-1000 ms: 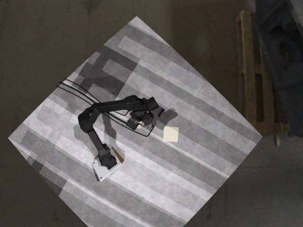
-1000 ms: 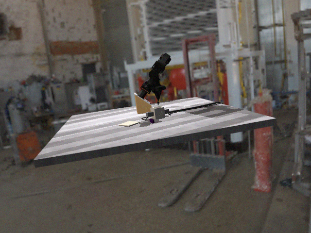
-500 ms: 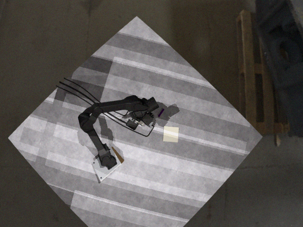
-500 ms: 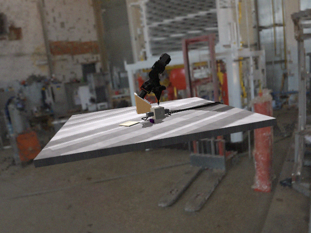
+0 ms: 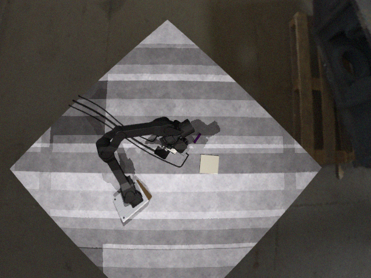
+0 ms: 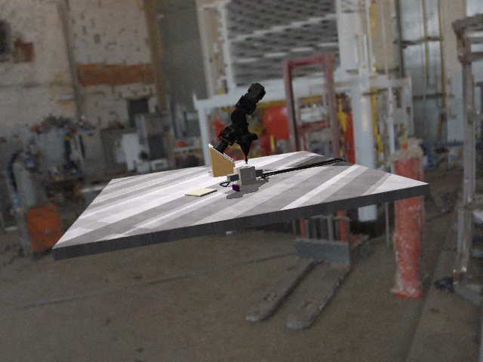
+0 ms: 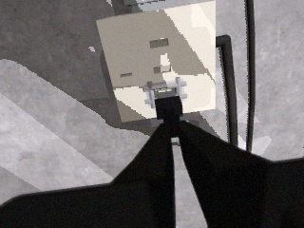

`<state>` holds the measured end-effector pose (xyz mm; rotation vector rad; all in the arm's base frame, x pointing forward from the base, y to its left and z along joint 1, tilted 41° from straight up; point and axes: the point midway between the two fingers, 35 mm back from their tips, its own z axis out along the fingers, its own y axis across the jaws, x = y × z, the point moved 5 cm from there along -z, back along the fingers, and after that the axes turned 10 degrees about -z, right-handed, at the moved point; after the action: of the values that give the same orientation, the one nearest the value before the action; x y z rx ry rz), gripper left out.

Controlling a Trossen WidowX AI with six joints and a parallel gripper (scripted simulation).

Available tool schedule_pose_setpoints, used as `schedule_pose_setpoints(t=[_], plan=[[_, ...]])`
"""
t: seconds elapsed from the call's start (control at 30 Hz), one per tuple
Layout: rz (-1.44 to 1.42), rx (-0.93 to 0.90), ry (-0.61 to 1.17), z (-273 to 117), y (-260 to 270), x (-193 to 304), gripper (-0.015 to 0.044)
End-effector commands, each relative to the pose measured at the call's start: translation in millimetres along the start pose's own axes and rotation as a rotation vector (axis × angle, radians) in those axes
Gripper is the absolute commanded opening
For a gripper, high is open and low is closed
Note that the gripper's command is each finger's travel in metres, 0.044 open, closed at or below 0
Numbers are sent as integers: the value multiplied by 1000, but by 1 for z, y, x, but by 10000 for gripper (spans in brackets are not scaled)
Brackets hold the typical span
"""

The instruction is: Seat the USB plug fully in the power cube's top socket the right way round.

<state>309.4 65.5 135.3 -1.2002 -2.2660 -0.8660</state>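
The pale power cube (image 5: 173,150) (image 6: 246,176) (image 7: 130,52) stands on the table, mostly hidden under the arm in the top view. Its top shows several dark slots in the wrist view. My gripper (image 6: 246,161) (image 7: 173,129) points down at the cube's top near one edge and is shut on the black USB plug (image 7: 168,106). A light grey frame-like fitting (image 7: 148,97) surrounds the socket just beyond the plug's body. The plug's body stands over the near side of this socket. How deep its metal end sits, if at all, cannot be told.
Black cables (image 5: 179,166) (image 7: 231,100) run beside the cube and across the table. A dark connector (image 5: 161,152) (image 6: 259,173) is at its side. A purple piece (image 5: 197,138) (image 6: 235,188) and a cream square (image 5: 209,164) (image 6: 201,192) lie nearby. A brown panel (image 5: 144,190) (image 6: 221,165) stands by the arm's base.
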Motion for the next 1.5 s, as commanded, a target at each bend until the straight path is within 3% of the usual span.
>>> schedule_pose_setpoints(t=[0.0, 1.47], plan=[[-4, -2, 7, 1, 0, 0, 0], [-5, -5, 25, 7, 0, 0, 0]])
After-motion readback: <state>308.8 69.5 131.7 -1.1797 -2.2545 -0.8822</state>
